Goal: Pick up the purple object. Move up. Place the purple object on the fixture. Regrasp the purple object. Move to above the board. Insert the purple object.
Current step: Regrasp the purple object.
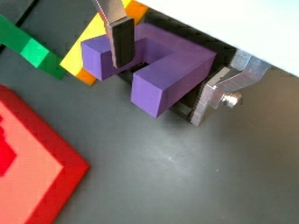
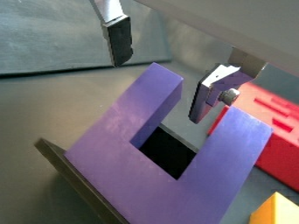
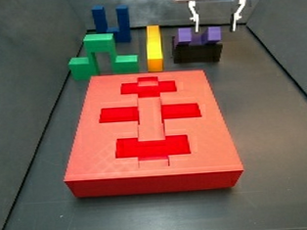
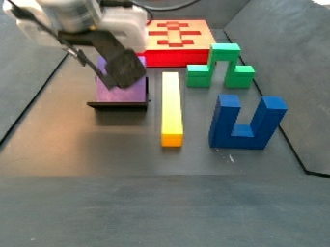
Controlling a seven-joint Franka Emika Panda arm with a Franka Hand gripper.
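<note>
The claw (image 1: 170, 61) has flat silver plate fingers (image 1: 222, 91) with dark pads, a screw, white housing.

Both wrist views look down at close range on the purple object (image 1: 163, 70) beneath the tool (image 1: 176, 66). Both side views sit higher and farther back at opposite ends, sharing the board (image 3: 150, 127) and the fixture (image 3: 200, 53).

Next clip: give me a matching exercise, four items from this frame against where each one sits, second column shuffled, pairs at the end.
Things:
1. purple object
2. gripper
3. yellow bar
4. board

Places:
A. flat on the floor between the green block and the fixture
B. resting on top of the fixture, prongs up
C. nearest the camera in a side view, cutouts facing up
D. fingers open, either side of a purple prong

Pairs: 1-B, 2-D, 3-A, 4-C
</note>
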